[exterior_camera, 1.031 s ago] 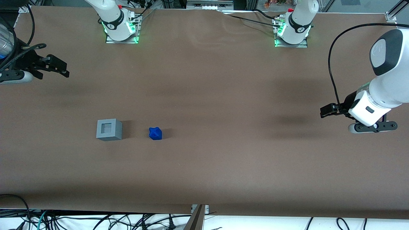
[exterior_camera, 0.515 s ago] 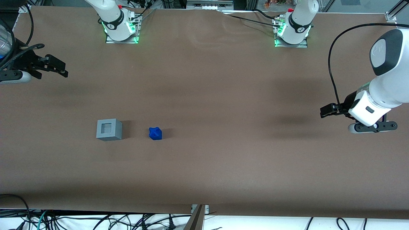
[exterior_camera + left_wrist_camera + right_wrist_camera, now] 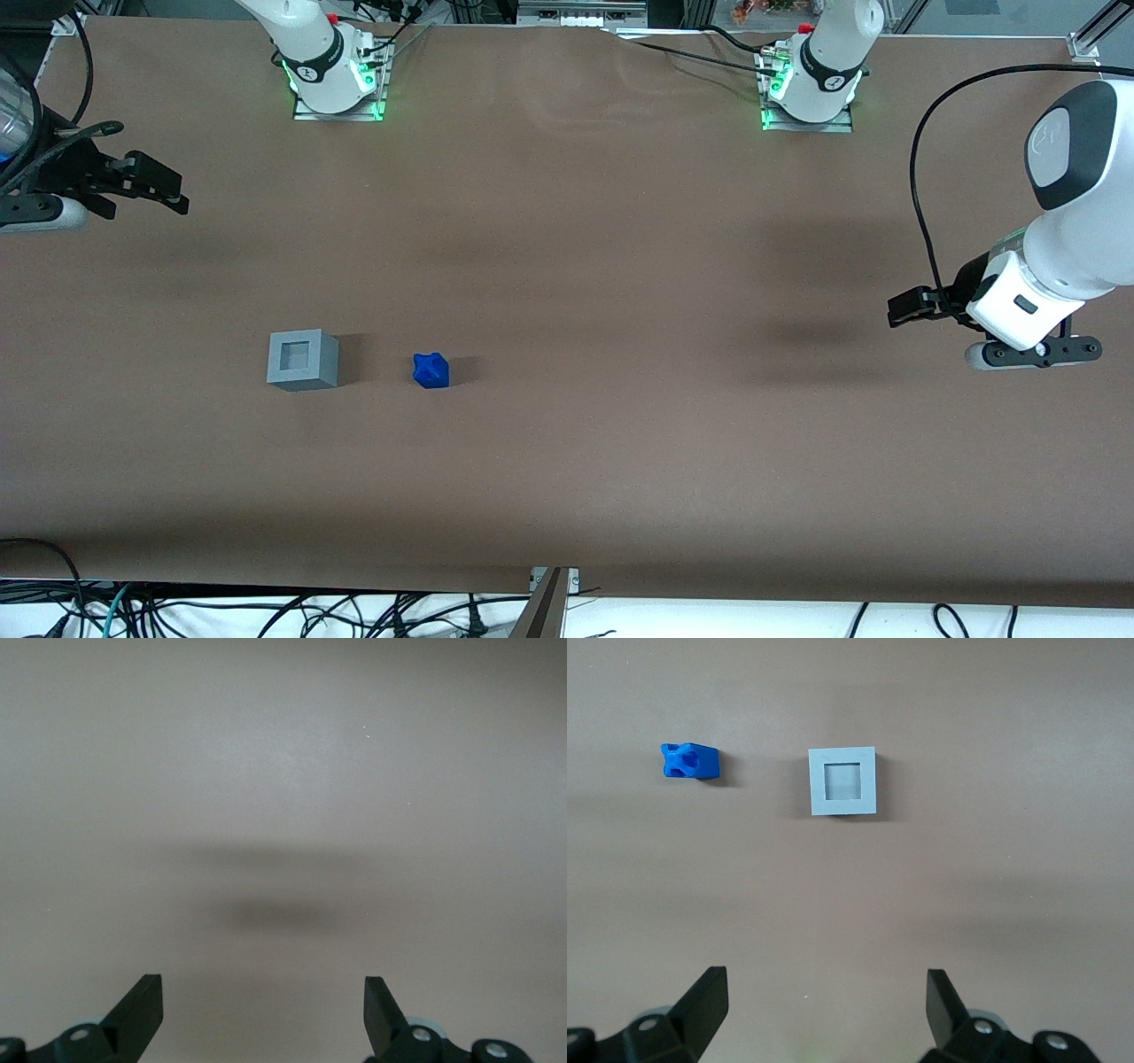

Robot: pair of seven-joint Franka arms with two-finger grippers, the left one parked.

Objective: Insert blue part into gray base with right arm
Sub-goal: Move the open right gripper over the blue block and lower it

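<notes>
- My gripper (image 3: 824,992) has its fingers (image 3: 707,992) spread wide, nothing between them; in the front view the gripper (image 3: 168,190) hangs above the table (image 3: 620,266) at the working arm's end, farther from the front camera than both parts.
- The blue part (image 3: 431,369) lies on the table, free of any grip, just beside the base (image 3: 302,360) and apart from it, on the side toward the parked arm.
- From my wrist camera, the blue part (image 3: 690,761) sits at about 9 o'clock of the base (image 3: 843,781), with a strip of bare table between them.
- The base stands upright on the table, its square recess facing up with nothing in it.
- Clock-wise in the front view, the gripper is at roughly 10 o'clock from the base, well apart from it.
- The right arm's (image 3: 306,44) mount sits at the table's edge farthest from the front camera, at about 12 o'clock from the base.
</notes>
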